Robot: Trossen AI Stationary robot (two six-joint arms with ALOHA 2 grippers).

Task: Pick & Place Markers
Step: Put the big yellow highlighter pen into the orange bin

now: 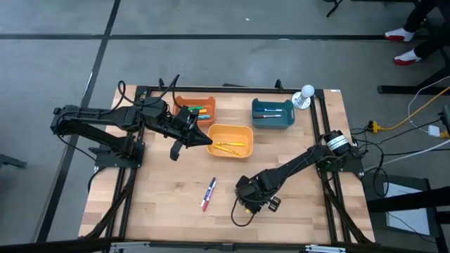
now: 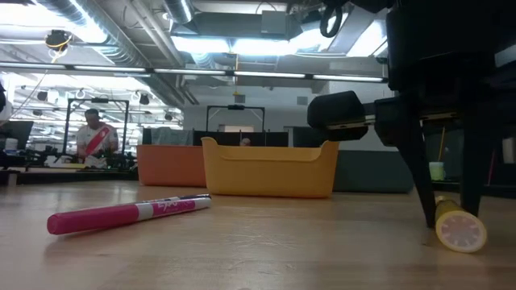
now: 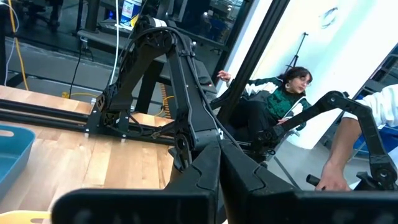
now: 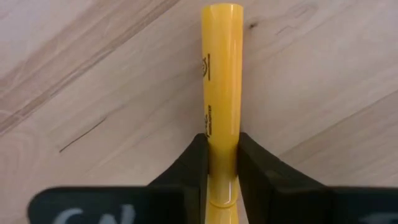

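- Right gripper [image 4: 222, 163]: low at the table's [image 1: 162, 197] front, fingers clamped on a yellow marker [image 4: 221, 74] lying on the wood.
- Pink marker [image 1: 209, 194]: flat on the table, near that gripper, apart from it.
- Left gripper [image 1: 178, 149]: fingers together, holding nothing, high above the table.
- Yellow bin: holds yellow markers [image 1: 229, 146].
- Orange bin [image 1: 184, 100], teal bin [image 1: 257, 116]: behind it, markers inside.

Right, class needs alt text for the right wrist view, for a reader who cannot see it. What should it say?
The right gripper has its two dark fingers closed on a yellow marker, seen close up. The marker lies on the light wooden table, pointing away from the camera.
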